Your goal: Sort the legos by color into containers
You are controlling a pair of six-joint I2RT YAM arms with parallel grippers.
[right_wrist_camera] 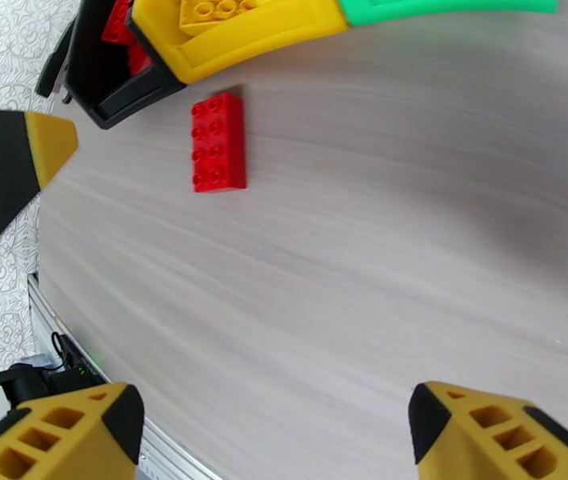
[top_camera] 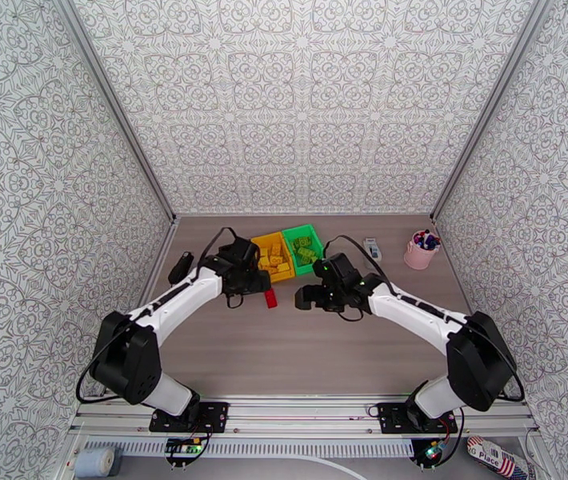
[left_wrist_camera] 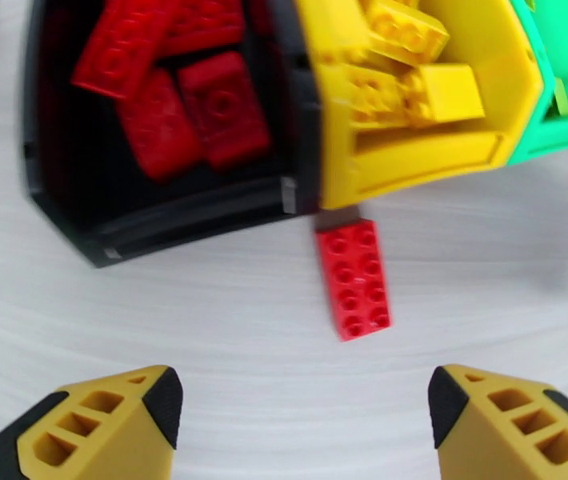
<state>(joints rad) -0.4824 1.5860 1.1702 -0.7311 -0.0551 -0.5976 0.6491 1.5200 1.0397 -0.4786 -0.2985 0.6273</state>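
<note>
A red lego (left_wrist_camera: 354,278) is lying flat on the table (left_wrist_camera: 484,258), just near of the yellow bin (left_wrist_camera: 412,154), beside the black bin (left_wrist_camera: 68,226) and beyond the left gripper (left_wrist_camera: 306,398). This gripper and the right gripper (right_wrist_camera: 276,418) are standing released and empty. Both arms are reaching inward. Overhead, the left arm is covering the black bin.

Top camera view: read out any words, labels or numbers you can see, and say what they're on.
"G Place": on the flag-patterned packet at the bottom right edge, partly cut off.
Too small to read: any markings on the grey gadget near the pink cup.
</note>
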